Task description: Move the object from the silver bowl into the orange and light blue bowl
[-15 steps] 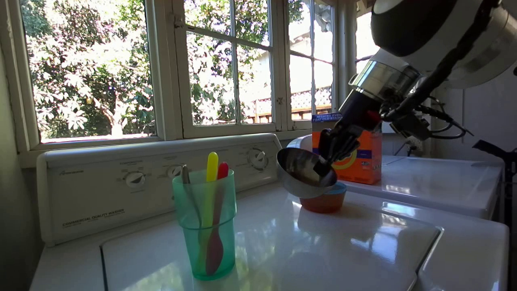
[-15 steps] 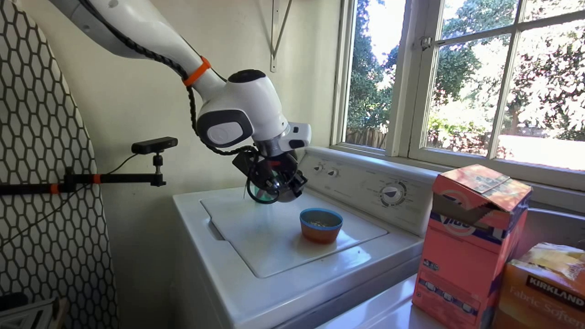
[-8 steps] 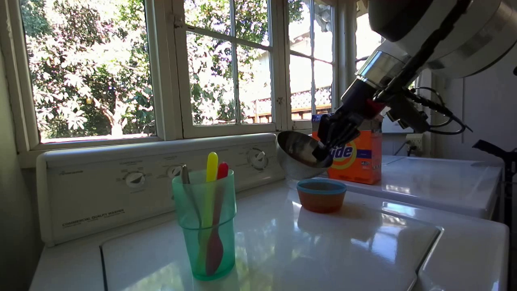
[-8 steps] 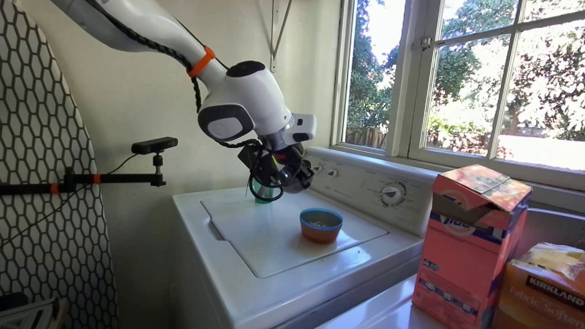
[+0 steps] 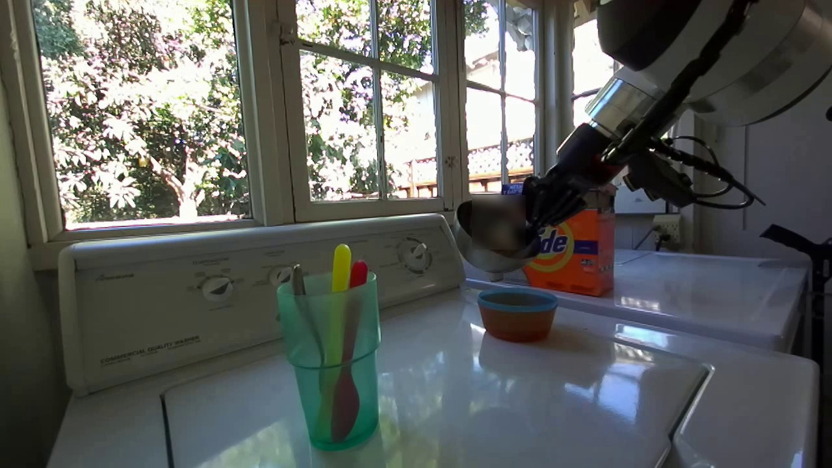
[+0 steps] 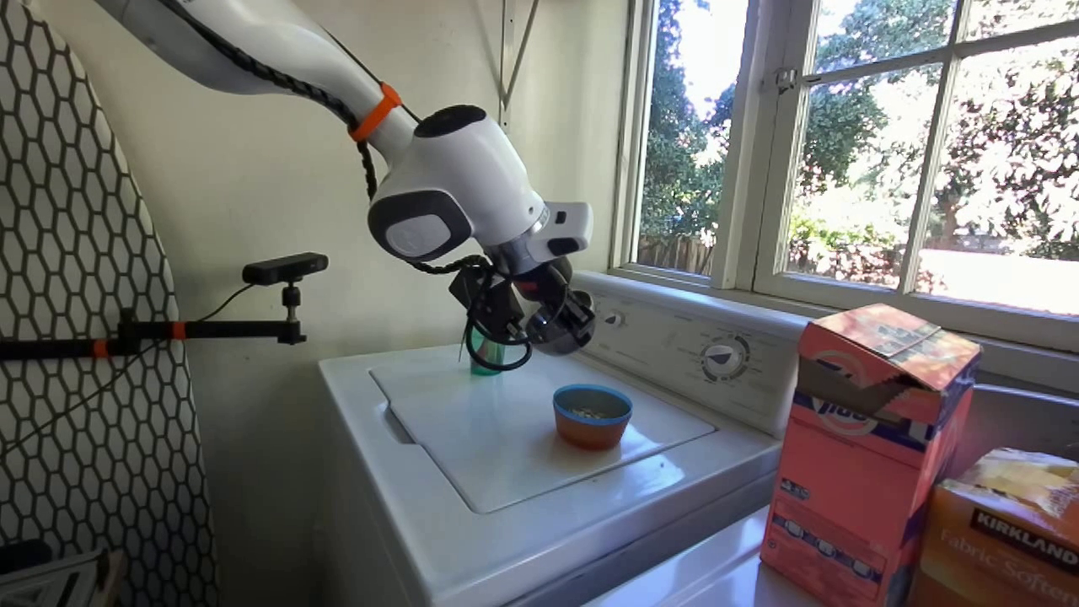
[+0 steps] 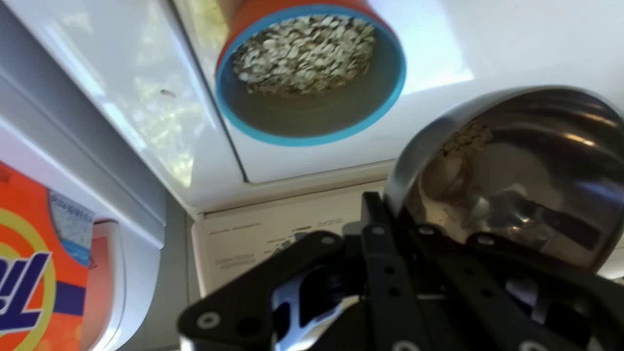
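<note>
The silver bowl (image 5: 495, 257) has risen, its rim pinched between the fingers (image 7: 374, 214).

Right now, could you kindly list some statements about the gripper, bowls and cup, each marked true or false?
1. The gripper holds the silver bowl by its rim. True.
2. Pale flakes lie in the orange and light blue bowl. True.
3. The silver bowl rests inside that bowl. False: it is held apart from it, tilted.
4. A yellow handle sticks up from the teal cup. True.
5. The teal cup lies on its side. False: it stands upright.
</note>
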Motion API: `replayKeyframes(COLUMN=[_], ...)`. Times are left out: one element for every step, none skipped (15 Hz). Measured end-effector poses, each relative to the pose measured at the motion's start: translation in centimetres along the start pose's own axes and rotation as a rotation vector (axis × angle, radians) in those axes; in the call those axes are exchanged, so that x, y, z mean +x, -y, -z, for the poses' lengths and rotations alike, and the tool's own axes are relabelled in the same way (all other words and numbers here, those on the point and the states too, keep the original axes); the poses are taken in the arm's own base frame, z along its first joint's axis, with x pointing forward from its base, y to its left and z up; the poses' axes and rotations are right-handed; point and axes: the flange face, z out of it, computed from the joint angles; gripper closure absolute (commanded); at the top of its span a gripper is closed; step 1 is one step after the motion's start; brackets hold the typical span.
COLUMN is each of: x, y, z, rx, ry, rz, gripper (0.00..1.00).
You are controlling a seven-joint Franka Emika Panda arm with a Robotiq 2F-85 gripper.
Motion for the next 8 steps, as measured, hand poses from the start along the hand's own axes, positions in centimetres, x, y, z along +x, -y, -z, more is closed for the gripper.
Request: replayKeyframes(x=[0.3,0.7,0.9,1.1,1.1,0.8,0.4,-0.2], y=[-1.0,-2.2,-3.5,-4.7,-6.1,-7.5,-8.8,-9.9], z=[0.4,0.8,1.1,1.5,1.7,1.8,1.7,1.6], rx=[-0.034,-0.072,-0.112,-0.152,-0.193,-0.23,-0.261,-0.285], ry=[-0.033,-0.066,-0.097,-0.124,-0.145,-0.154,-0.153,-0.146], rz=[-0.008,-0.016,-0.021,-0.024,-0.025,-0.021,-0.014,-0.007], gripper=[0.99,0.99,0.99,0.99,0.99,0.99,0.99,0.99])
